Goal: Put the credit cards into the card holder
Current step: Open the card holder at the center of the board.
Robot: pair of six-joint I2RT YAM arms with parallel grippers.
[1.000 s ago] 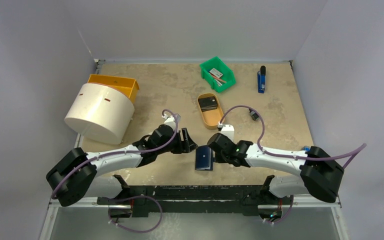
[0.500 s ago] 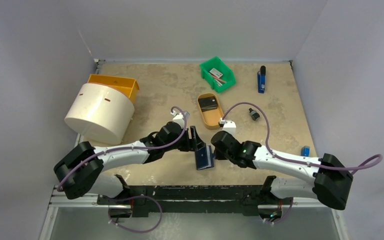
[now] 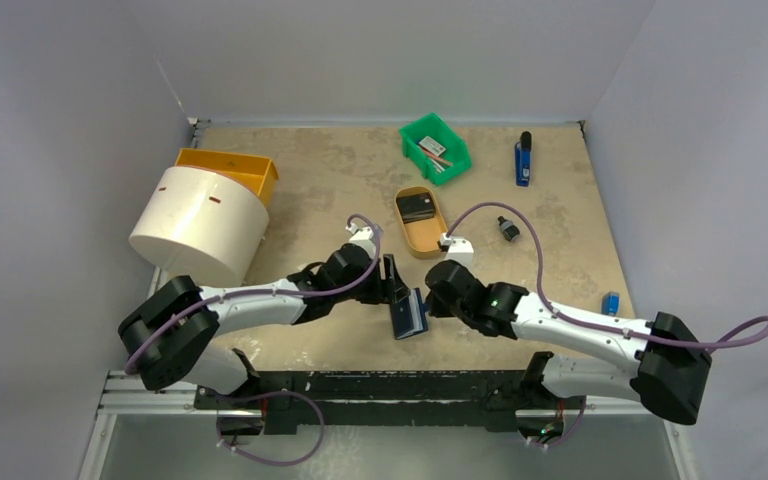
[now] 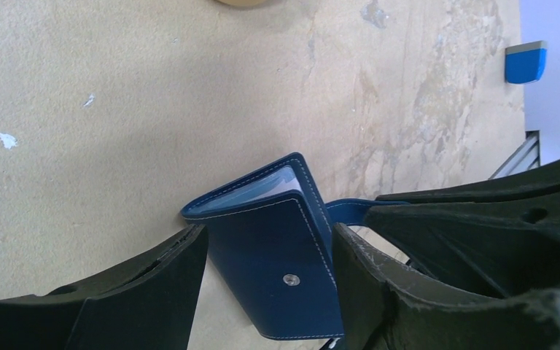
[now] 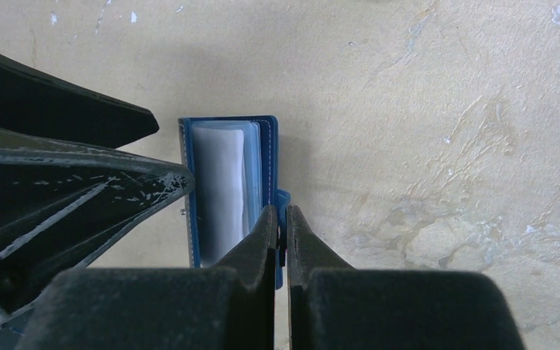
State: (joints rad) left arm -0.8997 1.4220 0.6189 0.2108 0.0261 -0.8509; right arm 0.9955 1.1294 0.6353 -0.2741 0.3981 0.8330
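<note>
One pinch, one wide straddle! We see the right gripper (image 5: 281, 216) clamped tight on the blue edge of the card holder (image 5: 266, 146). The holder is part open between the two grippers, pale pockets showing, at the near part of the table (image 3: 320, 180). The left gripper (image 4: 268, 237) is spread wide, its fingers either side of the navy snap cover; contact we can't call. Just beyond sits the tan tray (image 3: 426, 240) with a black block (image 3: 418, 207), and further back a green bin (image 3: 436, 148).
</note>
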